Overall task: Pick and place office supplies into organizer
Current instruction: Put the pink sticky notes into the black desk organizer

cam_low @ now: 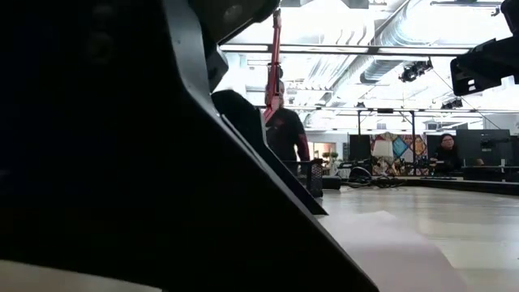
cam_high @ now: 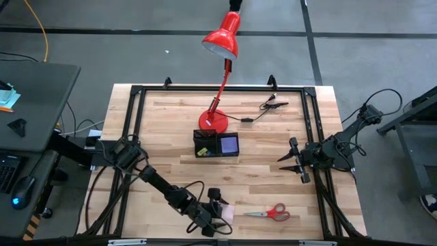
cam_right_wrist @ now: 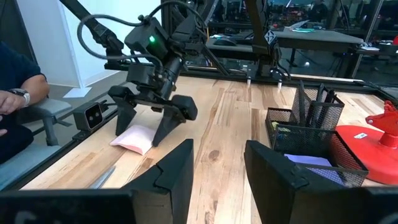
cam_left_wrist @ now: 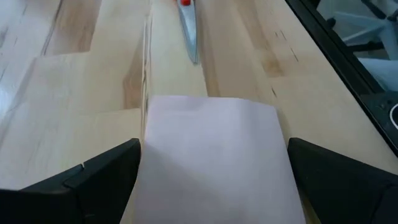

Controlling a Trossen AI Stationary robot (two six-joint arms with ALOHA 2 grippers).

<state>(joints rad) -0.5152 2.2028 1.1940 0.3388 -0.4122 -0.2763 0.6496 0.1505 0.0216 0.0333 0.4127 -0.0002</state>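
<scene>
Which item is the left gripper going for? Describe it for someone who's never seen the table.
Start at the table's near edge, left of the red-handled scissors. The open left gripper straddles a pale pink sticky-note pad lying flat. It's the only pad on bare wood; the purple pad sits in the organizer.

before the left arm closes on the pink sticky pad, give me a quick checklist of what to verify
1. Left gripper open: ok, fingers spread wide.
2. Pink sticky pad between the left fingers: ok, one finger on each side in the left wrist view.
3. Fingers already touching the pad: cannot tell.
4. Red-handled scissors clear of the grasp: ok, lying apart on the table beyond the pad.
5. Organizer has room: cannot tell; purple pad fills one compartment, pens stand in another.
6. Right gripper out of the way: ok, waiting near the table's right edge.
</scene>
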